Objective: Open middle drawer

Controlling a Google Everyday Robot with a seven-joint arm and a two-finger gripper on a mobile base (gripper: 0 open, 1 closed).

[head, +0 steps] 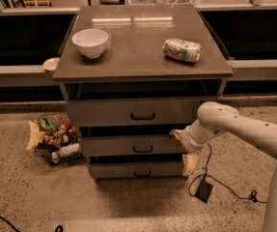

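Note:
The middle drawer is the grey-brown front of medium height in the cabinet, between a taller top drawer and a shorter bottom drawer. Its small black bar handle sits at the centre. The front stands a little proud of the cabinet, with a dark gap above it. My gripper is at the end of the white arm that reaches in from the right. It is at the right end of the middle drawer front, well to the right of the handle.
On the cabinet top stand a white bowl at the left and a can lying on its side at the right. A wire basket of snacks sits on the floor at the left. A black box with a cable lies on the floor at the right.

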